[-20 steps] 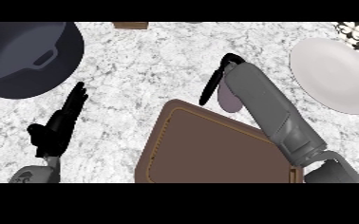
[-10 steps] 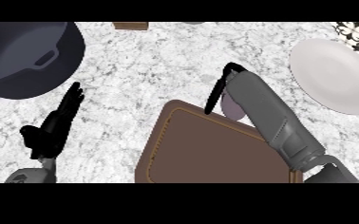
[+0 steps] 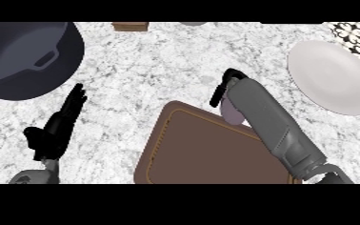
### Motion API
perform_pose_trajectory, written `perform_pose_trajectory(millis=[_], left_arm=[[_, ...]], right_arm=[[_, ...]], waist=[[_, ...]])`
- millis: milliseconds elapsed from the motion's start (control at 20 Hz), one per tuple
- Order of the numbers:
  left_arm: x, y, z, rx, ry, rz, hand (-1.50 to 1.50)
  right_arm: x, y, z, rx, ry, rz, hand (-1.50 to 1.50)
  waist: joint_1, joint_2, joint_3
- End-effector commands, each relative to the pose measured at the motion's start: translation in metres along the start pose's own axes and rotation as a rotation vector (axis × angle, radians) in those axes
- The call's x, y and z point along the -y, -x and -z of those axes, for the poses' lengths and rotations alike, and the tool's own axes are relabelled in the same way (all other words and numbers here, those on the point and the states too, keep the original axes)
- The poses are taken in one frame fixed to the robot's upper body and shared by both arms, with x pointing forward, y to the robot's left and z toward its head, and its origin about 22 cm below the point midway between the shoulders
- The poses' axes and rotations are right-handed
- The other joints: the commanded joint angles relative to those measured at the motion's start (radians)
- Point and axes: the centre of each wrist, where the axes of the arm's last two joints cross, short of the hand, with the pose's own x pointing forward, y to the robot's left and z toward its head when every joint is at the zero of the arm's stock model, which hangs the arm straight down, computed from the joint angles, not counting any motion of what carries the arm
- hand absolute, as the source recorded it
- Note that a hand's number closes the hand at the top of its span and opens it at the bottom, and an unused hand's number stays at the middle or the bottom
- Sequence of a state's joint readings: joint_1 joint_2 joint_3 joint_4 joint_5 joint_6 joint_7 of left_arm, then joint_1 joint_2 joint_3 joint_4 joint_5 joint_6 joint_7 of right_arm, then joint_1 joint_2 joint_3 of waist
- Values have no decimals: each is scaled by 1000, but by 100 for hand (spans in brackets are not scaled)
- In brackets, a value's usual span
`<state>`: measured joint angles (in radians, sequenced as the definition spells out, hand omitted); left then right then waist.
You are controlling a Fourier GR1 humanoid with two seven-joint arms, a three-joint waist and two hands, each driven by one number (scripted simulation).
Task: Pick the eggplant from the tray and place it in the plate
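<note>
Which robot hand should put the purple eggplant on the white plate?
The right hand. It is already at the eggplant, at the far edge of the brown tray, and the plate lies on that same side. The left hand rests open far off, near the dark pan.

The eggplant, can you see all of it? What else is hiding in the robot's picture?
- Eggplant, head view: mostly behind the right forearm.
- Right hand: edge-on, so its grip is unclear.
- Tray: near edge cut off.
- Plate: cut by the right edge.
- Pan: cut at left.
</note>
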<state>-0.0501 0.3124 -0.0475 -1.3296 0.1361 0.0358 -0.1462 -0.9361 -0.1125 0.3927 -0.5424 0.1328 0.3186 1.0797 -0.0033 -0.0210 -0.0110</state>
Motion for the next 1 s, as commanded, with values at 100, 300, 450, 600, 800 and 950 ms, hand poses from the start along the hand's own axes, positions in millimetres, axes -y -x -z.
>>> perform_pose_trajectory(millis=[100, 300, 450, 600, 800, 950], left_arm=[[-6, 6, -11, -24, -18, 13, 0], [-25, 11, -19, -63, -121, -3, 0], [-32, 16, -26, -81, -154, 2, 0], [-31, 22, -34, -83, -165, -7, 0], [-34, 12, -27, -44, -164, -4, 0], [-29, 11, -30, -29, -135, -3, 0]], right_arm=[[-3, 61, 32, -22, 107, -19, 150], [103, 177, 27, 86, 438, 97, 150], [143, 240, 7, 129, 622, 124, 150], [163, 299, -9, 228, 786, 113, 150], [154, 374, -5, 365, 906, 113, 150], [163, 438, -26, 421, 1017, 155, 150]], waist=[[-26, 9, 11], [-151, -17, 19], [-195, -25, 23], [-190, -14, 23], [-176, 1, 24], [-134, 6, 20]])
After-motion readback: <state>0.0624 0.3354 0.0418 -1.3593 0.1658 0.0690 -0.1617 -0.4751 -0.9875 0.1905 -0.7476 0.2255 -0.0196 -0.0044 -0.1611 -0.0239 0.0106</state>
